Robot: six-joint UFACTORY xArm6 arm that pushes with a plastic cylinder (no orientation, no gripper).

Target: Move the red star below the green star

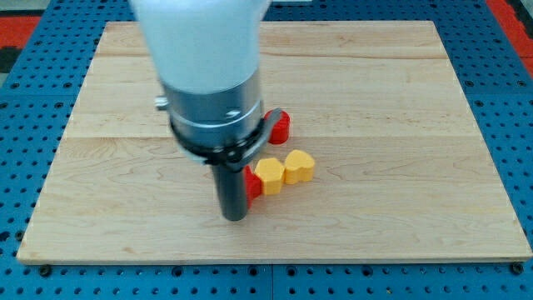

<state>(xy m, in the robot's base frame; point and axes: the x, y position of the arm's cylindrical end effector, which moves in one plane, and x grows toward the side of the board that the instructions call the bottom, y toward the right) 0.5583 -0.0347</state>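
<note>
The pale wooden bench lies on a blue pegboard surface, its front edge nearest. The arm comes down as a thick white and grey column ending in a dark rod. There is no pincer here, so nothing is held. My tip rests on the bench. Touching its right is a red block, shape unclear. Then a yellow block and a yellow heart-like block. Farther back-right sits another red block, half hidden.
</note>
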